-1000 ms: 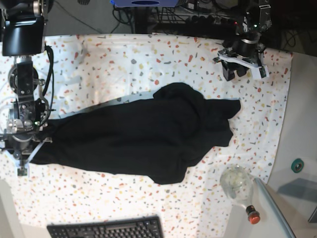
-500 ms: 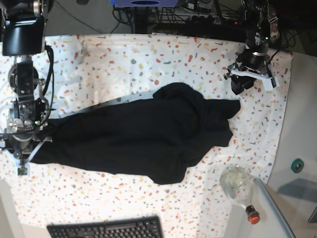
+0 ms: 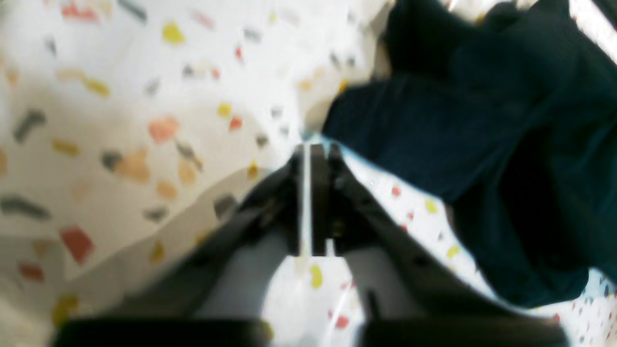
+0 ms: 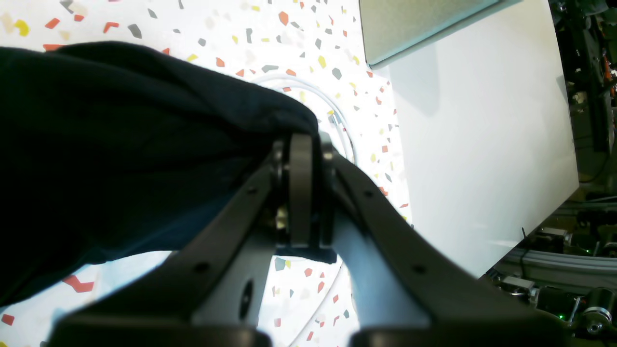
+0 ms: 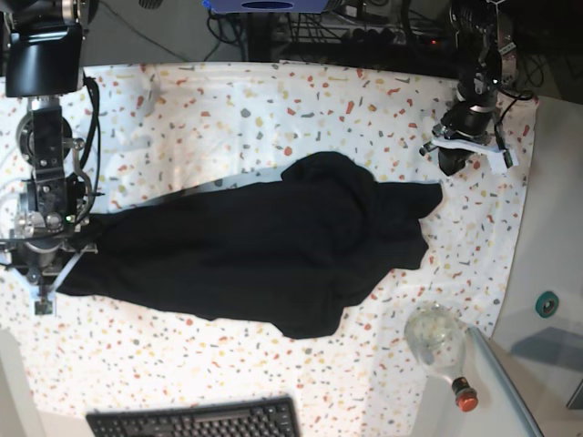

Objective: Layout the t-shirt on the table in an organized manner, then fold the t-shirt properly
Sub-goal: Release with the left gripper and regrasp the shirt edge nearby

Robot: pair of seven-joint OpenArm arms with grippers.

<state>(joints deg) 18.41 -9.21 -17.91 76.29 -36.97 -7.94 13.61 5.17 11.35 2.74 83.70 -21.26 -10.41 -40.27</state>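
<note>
The black t-shirt (image 5: 264, 241) lies bunched in a long heap across the speckled table (image 5: 273, 109). At the base view's left, my right gripper (image 5: 50, 278) grips the shirt's left end. In the right wrist view that gripper (image 4: 303, 144) is shut on a fold of the t-shirt (image 4: 120, 144). My left gripper (image 5: 450, 164) hovers at the base view's right, just above the shirt's right corner. In the left wrist view its jaws (image 3: 308, 154) stand together with only a thin slit. Nothing is between them, and the t-shirt (image 3: 458, 120) lies just past the tips.
A black keyboard (image 5: 196, 421) lies at the near edge. A clear glass bulb (image 5: 435, 335) with a red cap (image 5: 465, 397) sits at the near right corner. A white cable (image 4: 340, 125) loops on the cloth by my right gripper. The table's right edge is close to my left gripper.
My left gripper has moved right and nearer the shirt's right corner, and its jaws have closed. The right gripper and the shirt have stayed put.
</note>
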